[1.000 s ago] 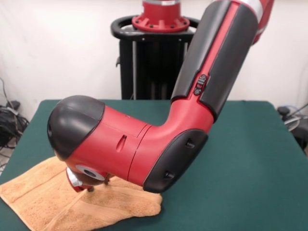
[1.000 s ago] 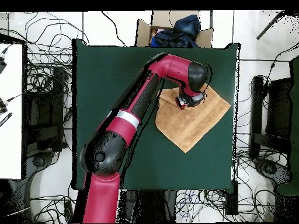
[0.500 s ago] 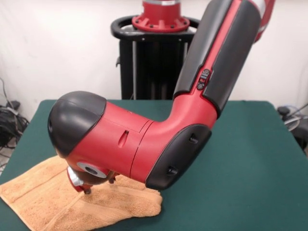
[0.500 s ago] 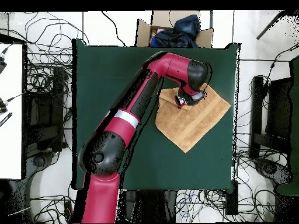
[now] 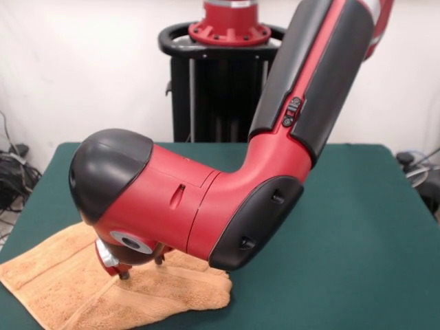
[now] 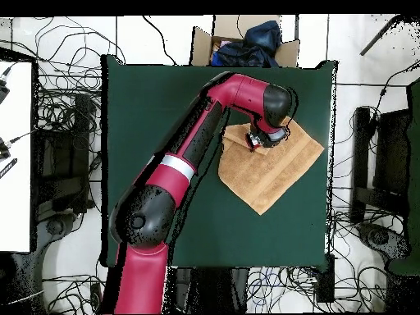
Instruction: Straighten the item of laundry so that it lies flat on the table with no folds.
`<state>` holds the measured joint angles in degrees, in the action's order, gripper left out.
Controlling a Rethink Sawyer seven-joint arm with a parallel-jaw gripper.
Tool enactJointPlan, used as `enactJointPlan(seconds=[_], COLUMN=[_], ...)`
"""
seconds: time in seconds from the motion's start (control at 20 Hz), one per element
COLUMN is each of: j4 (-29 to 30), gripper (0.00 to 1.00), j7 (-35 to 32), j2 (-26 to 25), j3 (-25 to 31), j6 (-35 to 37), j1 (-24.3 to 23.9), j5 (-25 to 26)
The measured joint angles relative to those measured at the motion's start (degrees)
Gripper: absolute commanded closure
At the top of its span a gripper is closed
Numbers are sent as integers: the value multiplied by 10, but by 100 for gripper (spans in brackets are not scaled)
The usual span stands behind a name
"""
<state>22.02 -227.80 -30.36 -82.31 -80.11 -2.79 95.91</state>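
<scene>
While the arm leans low over it:
towel (image 5: 89, 295): folded, surface's (image 5: 357, 227) 8 o'clock corner
hand (image 5: 141, 268): tips on towel's far part, grip honestly can't tell

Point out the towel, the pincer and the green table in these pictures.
towel (image 5: 75, 292): front view, on its flat terry surface left of the fold.
pincer (image 5: 141, 268): front view, between the tips reaching the towel.
table (image 6: 156, 107): overhead view, on bare green top left of the arm.
</scene>
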Motion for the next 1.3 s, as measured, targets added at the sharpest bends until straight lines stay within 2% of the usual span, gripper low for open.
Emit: enactJointPlan(seconds=[1.15, 1.2, 1.3], j4=[-6, -7, -10], gripper=[0, 100, 100], j7=[0, 0, 0], j2=[-5, -5, -6], j3=[0, 0, 0], j6=[10, 9, 8], j1=[-8, -8, -11], j5=[-3, -3, -3])
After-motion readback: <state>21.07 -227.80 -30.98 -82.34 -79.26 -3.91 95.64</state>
